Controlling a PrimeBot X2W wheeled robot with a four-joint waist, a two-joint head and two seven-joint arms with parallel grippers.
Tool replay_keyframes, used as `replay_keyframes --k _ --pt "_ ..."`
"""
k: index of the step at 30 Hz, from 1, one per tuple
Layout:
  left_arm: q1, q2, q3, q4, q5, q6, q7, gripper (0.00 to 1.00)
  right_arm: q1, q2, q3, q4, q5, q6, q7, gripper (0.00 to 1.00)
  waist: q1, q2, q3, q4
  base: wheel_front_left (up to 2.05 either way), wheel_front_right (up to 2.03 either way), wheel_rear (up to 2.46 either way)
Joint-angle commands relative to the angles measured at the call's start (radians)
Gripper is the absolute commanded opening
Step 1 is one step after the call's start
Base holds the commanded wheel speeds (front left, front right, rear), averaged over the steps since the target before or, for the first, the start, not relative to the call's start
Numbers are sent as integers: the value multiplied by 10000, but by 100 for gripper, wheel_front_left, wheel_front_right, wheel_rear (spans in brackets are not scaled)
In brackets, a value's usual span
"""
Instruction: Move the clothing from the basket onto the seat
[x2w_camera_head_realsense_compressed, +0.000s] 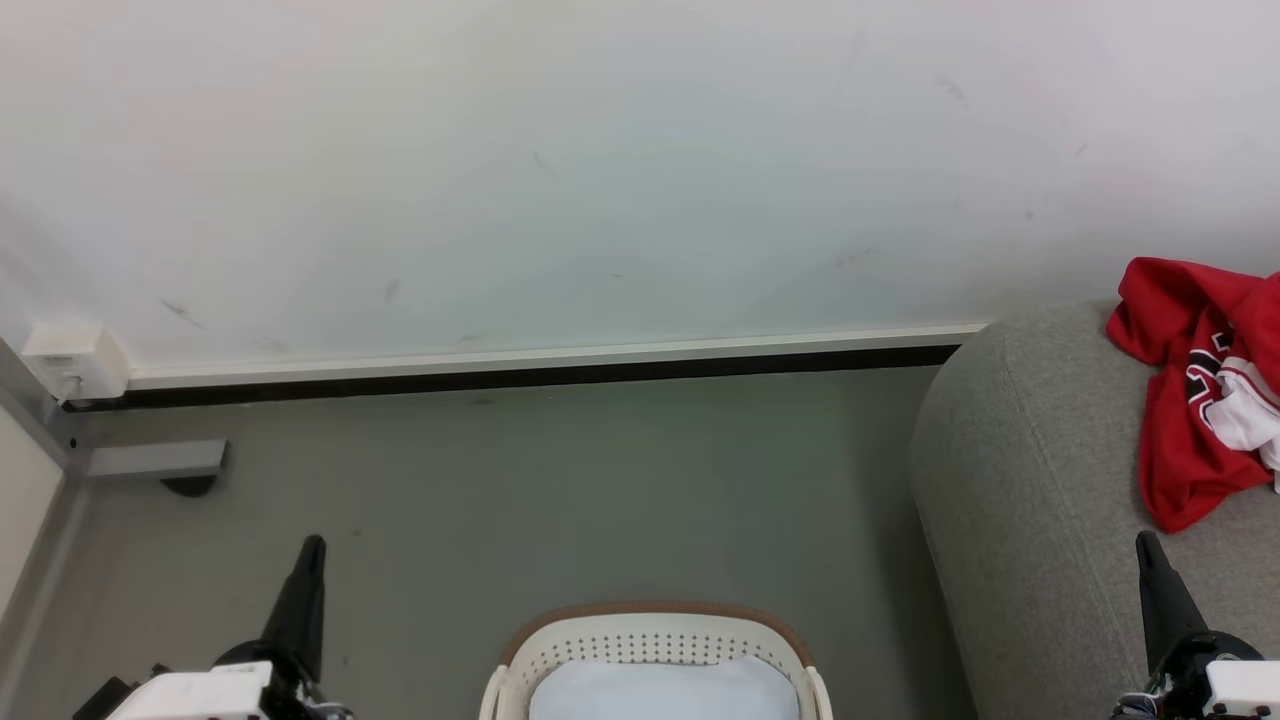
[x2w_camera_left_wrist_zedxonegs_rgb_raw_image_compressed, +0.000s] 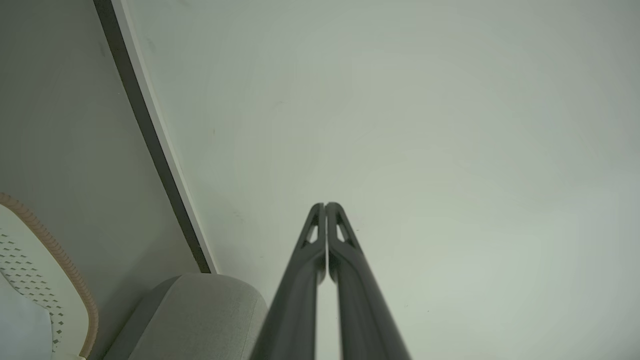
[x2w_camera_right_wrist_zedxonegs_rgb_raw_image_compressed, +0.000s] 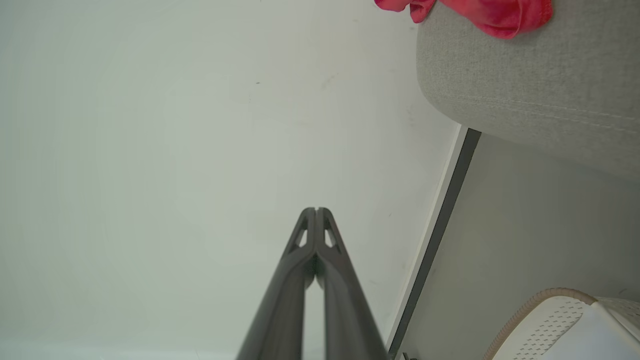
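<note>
The red clothing (x2w_camera_head_realsense_compressed: 1195, 385) with white trim and lettering lies crumpled on the grey sofa seat (x2w_camera_head_realsense_compressed: 1030, 500) at the right; a red edge of the clothing (x2w_camera_right_wrist_zedxonegs_rgb_raw_image_compressed: 495, 15) drapes over the seat's rounded corner (x2w_camera_right_wrist_zedxonegs_rgb_raw_image_compressed: 540, 85). The cream basket (x2w_camera_head_realsense_compressed: 650, 650) with its brown rim stands on the floor at the bottom centre, holding plain pale white fabric (x2w_camera_head_realsense_compressed: 665, 690). My left gripper (x2w_camera_head_realsense_compressed: 312, 545) is shut and empty, left of the basket. My right gripper (x2w_camera_head_realsense_compressed: 1145, 540) is shut and empty, over the seat just below the clothing. Both wrist views show the fingertips pressed together.
A white wall with a dark skirting strip (x2w_camera_head_realsense_compressed: 520, 378) runs behind the grey floor (x2w_camera_head_realsense_compressed: 560, 500). A white socket box (x2w_camera_head_realsense_compressed: 72, 360) and a grey bracket (x2w_camera_head_realsense_compressed: 155, 460) sit at the left corner. The basket rim (x2w_camera_left_wrist_zedxonegs_rgb_raw_image_compressed: 60, 260) and seat corner (x2w_camera_left_wrist_zedxonegs_rgb_raw_image_compressed: 200, 315) show in my left wrist view.
</note>
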Motion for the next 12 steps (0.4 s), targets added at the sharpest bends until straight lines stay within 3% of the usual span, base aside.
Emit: replay_keyframes --k 1,12 --pt "-88 24 18 -26 -137 -63 38 0 -109 -31 -42 -47 -17 -24 43 0 0 -1 0 0 0 0 0" --pt "-87 24 17 -27 -138 -63 37 0 -109 -31 -44 -47 -19 -25 44 0 0 -1 0 0 0 0 0"
